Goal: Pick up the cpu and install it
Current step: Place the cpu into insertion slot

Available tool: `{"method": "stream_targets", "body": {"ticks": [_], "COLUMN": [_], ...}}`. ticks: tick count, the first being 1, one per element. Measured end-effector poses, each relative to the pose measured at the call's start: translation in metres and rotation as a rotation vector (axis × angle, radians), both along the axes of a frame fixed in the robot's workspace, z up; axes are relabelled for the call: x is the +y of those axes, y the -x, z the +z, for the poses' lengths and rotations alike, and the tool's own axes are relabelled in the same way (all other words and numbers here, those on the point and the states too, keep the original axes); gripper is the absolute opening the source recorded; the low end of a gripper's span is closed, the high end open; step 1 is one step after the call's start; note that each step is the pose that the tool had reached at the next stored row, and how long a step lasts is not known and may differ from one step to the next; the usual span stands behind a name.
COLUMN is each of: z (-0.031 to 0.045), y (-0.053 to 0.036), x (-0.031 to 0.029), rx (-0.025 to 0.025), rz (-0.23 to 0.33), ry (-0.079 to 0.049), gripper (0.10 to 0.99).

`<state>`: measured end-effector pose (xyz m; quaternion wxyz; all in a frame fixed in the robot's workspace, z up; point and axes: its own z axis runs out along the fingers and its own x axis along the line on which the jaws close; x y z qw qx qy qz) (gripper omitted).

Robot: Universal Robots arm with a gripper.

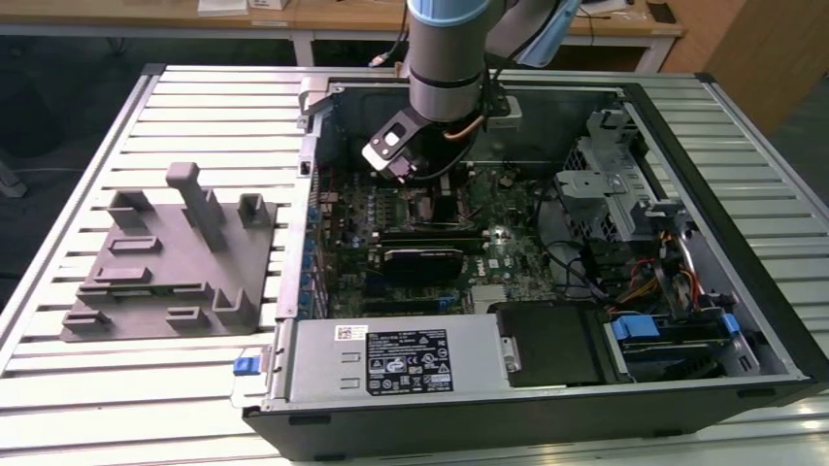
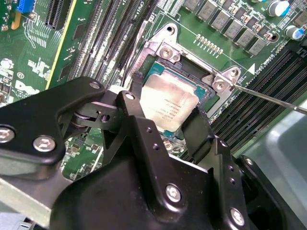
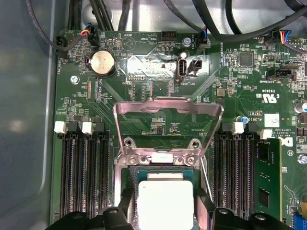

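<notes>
The arm (image 1: 447, 68) is reaching down inside the open computer case (image 1: 545, 408), and the hand (image 2: 168, 99) is right over the socket (image 2: 218, 86) on the motherboard (image 3: 240, 91). The cpu (image 2: 170, 109) sits square between the fingers (image 2: 135, 96), silvery top facing up. In both wrist views, one black finger stands beside each opposite edge, but the hand is open, not clamped on the chip. The cpu is down within the socket's metal rim; whether it is fully seated I cannot tell. Just beyond the fingertips the hinged metal load plate (image 3: 168, 108) stands flipped open. Memory slots (image 3: 81, 177) run along either side of the hand. Well away, out on the slatted worktop (image 1: 78, 388), lies the grey fixture (image 1: 169, 257).
</notes>
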<state>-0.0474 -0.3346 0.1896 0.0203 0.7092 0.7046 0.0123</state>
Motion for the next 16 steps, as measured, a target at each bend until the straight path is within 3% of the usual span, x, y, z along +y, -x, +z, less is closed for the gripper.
{"method": "stream_targets", "body": {"ticks": [5, 16], "z": [0.0007, 0.0062], "y": [0.0007, 0.0008], "x": [0.0000, 0.0000], "rx": [0.0000, 0.0001], "rz": [0.000, 0.000], "ry": [-0.012, -0.013], "gripper": [0.612, 0.612]}}
